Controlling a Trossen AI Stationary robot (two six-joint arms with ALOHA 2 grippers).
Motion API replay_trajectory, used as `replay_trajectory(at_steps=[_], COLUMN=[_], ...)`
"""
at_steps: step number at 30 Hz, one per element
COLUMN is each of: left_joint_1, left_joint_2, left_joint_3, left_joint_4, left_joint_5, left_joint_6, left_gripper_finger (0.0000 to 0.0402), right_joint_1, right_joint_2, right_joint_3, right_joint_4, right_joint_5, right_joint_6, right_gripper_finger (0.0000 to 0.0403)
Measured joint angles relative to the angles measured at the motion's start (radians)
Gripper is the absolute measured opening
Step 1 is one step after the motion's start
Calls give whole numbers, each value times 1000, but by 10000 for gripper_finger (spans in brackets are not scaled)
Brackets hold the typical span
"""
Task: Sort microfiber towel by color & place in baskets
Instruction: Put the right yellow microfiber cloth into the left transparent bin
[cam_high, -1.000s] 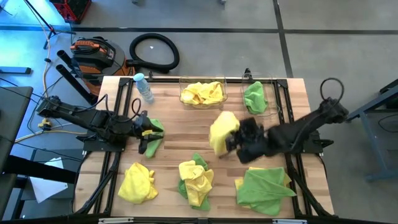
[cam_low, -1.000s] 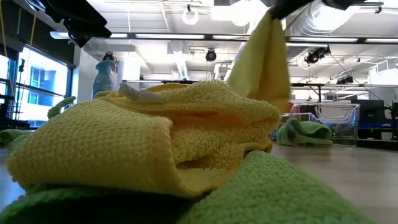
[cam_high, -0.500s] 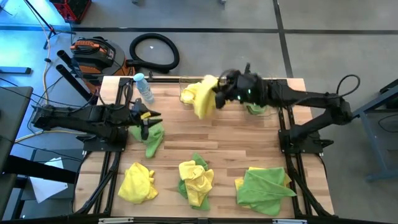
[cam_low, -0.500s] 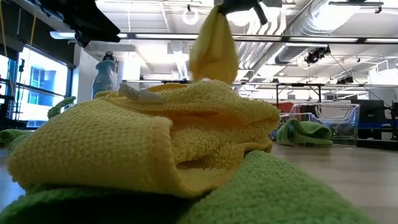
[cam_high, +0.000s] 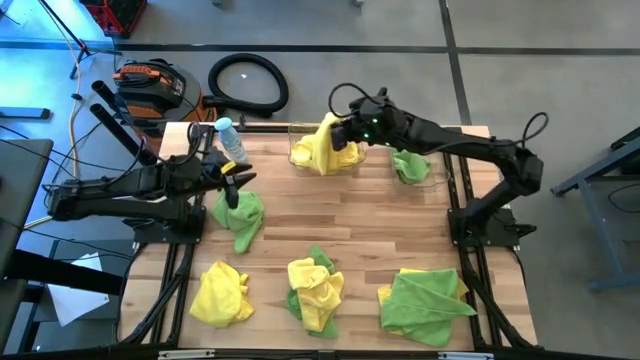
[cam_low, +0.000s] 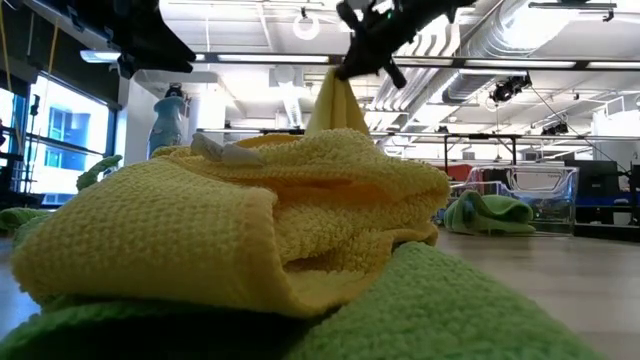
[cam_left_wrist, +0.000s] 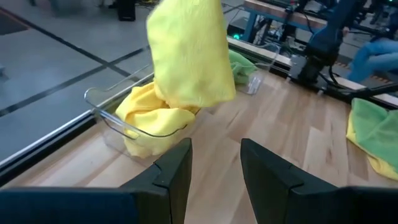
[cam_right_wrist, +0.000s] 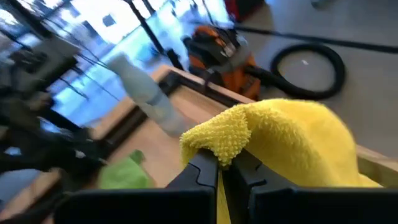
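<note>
My right gripper (cam_high: 340, 133) is shut on a yellow towel (cam_high: 322, 147) that hangs over the wider clear basket (cam_high: 296, 158) at the table's far edge. Other yellow towels (cam_left_wrist: 149, 115) lie in that basket. The smaller basket (cam_high: 428, 172) to its right holds a green towel (cam_high: 408, 160). My left gripper (cam_high: 232, 186) stands open at the table's left, with nothing between its fingers (cam_left_wrist: 177, 165), just beyond a green towel (cam_high: 240, 215) that lies crumpled on the wood. My right gripper pinches a bunched fold (cam_right_wrist: 217, 140) at the top of the yellow towel between its two fingers. The fingers come from the table's right, slanting a little downward. The towel hangs slack below them (cam_low: 335, 105) above the wider basket. Whether its lower end touches the towels inside, I cannot tell.
A clear water bottle (cam_high: 232, 140) with a blue cap stands at the far left of the table. Along the near edge lie a yellow towel (cam_high: 220, 293), a yellow towel on a green one (cam_high: 315, 290) and a spread green towel (cam_high: 425, 305).
My right gripper has swung from the table's middle toward the far edge and to the left, carrying the hanging yellow towel over the wider basket. My left gripper has moved toward the far edge, off the green towel, and has stayed open.
</note>
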Motion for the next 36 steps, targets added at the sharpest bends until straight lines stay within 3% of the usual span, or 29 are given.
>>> replay_trajectory(at_steps=[5, 11, 15, 36], left_joint_1=[22, 46, 58, 70], left_joint_2=[0, 0, 0, 0], left_joint_3=[0, 0, 0, 0], left_joint_4=[1, 1, 1, 1], left_joint_5=[1, 0, 0, -64], left_joint_6=[-7, -36, -59, -86], left_gripper_finger=[126, 126, 126, 126], right_joint_1=[-41, -54, -62, -117], right_joint_2=[89, 235, 299, 422], right_joint_3=[0, 0, 0, 1], right_joint_4=[3, 125, 80, -18], right_joint_5=[-18, -134, -188, -211], right_joint_6=[-47, -62, -32, -26], right_gripper_finger=[0, 0, 0, 3])
